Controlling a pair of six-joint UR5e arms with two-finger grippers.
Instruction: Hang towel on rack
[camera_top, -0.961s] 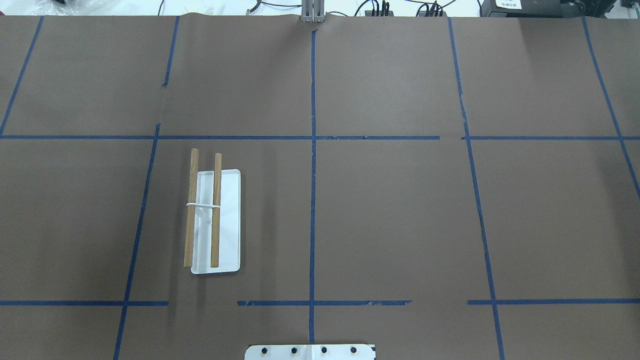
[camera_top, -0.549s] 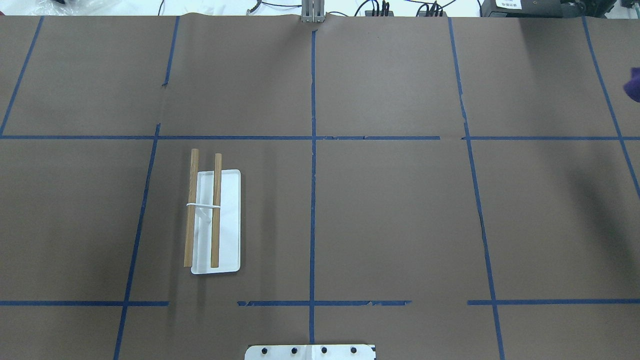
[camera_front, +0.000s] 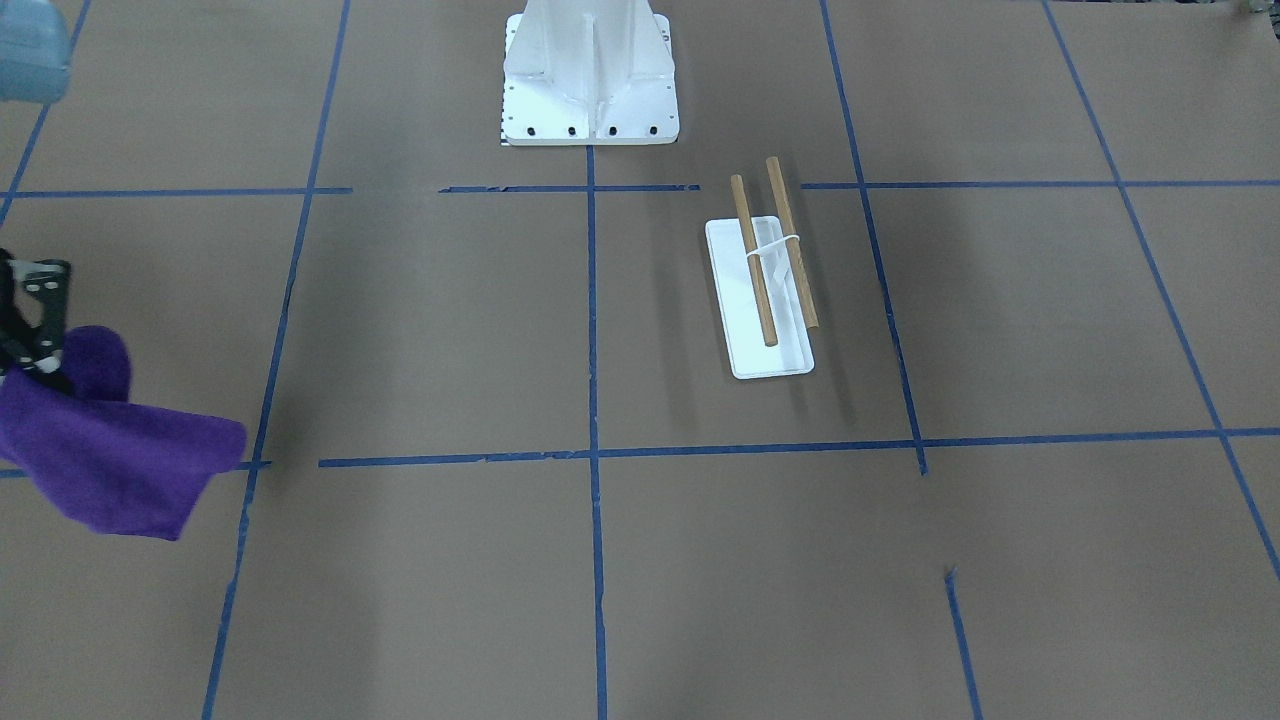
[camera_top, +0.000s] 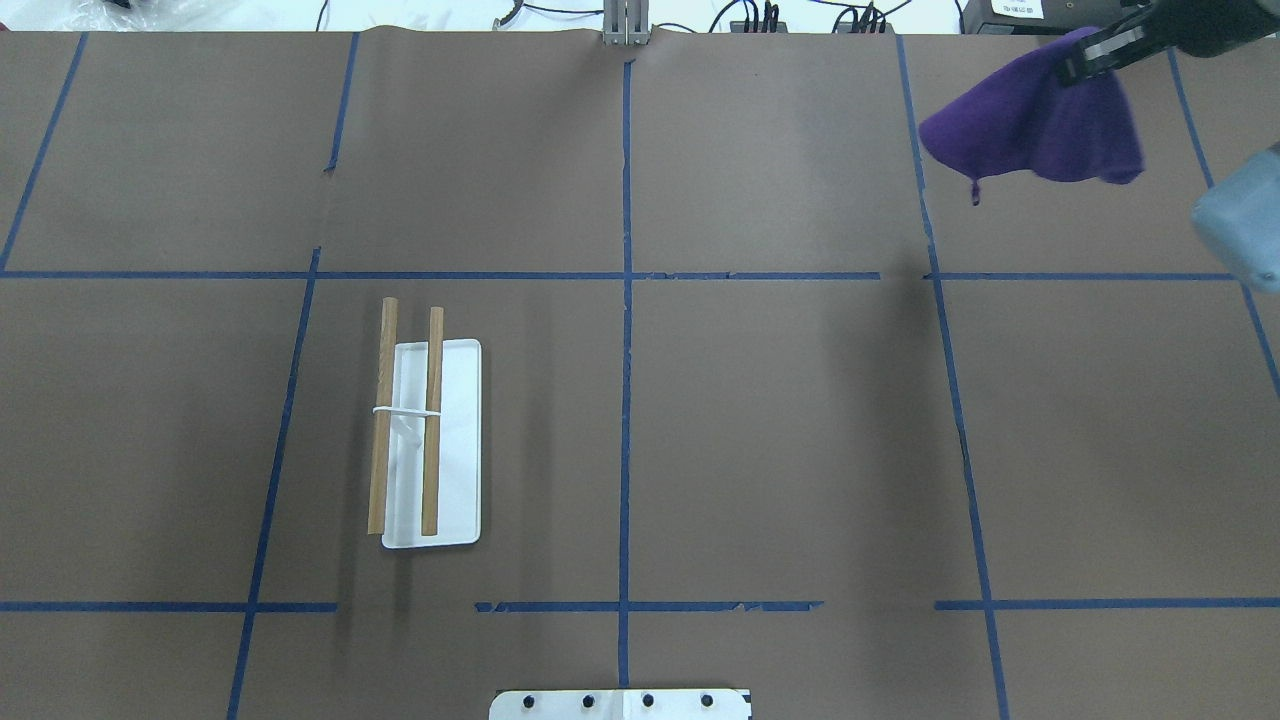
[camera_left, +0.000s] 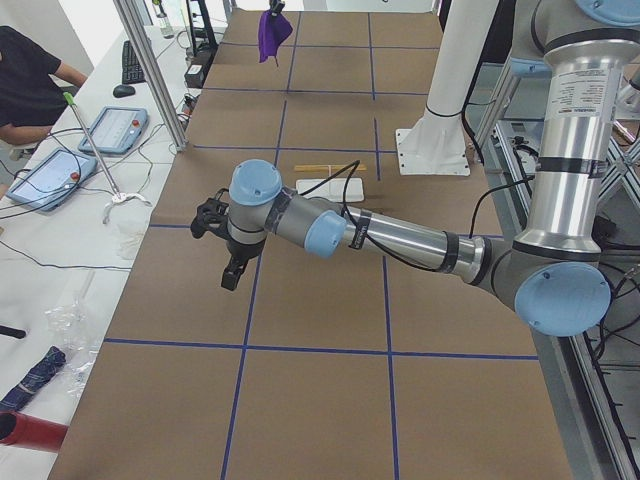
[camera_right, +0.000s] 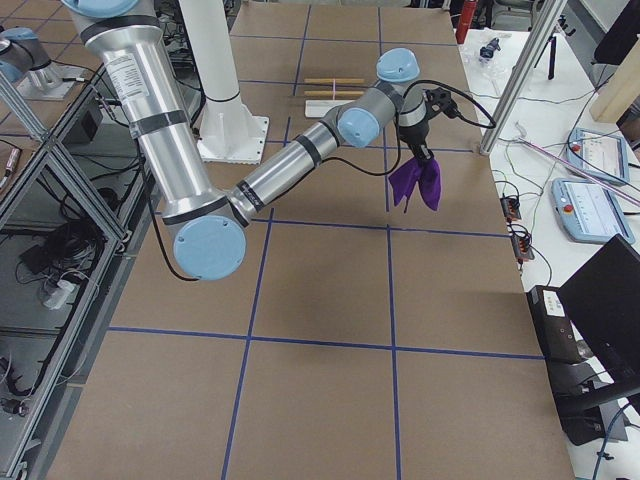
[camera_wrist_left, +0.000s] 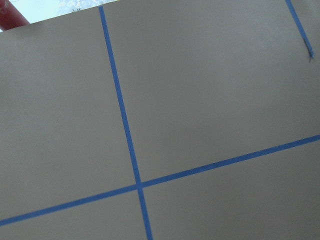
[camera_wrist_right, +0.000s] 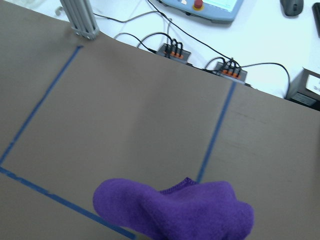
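Note:
The deep-purple towel (camera_top: 1040, 130) hangs from my right gripper (camera_top: 1078, 62), which is shut on its top edge above the far right of the table. The front-facing view shows the same gripper (camera_front: 40, 360) and the draped towel (camera_front: 110, 450) at the left edge. The towel also shows in the right wrist view (camera_wrist_right: 175, 212). The rack (camera_top: 405, 420) stands left of centre, its two wooden dowels bare over the white base (camera_front: 770, 350). My left gripper (camera_left: 230, 268) shows only in the exterior left view, over the table's left end. I cannot tell whether it is open.
The white bolted pedestal (camera_front: 590, 75) stands at the robot side, centre. Blue tape lines grid the brown table. An aluminium post (camera_top: 626, 25) and cable boxes (camera_top: 760, 18) sit at the far edge. A person (camera_left: 30, 80) sits beside the table.
My right gripper has come in from the right edge of the overhead view with the towel, moving left. The rack has not moved.

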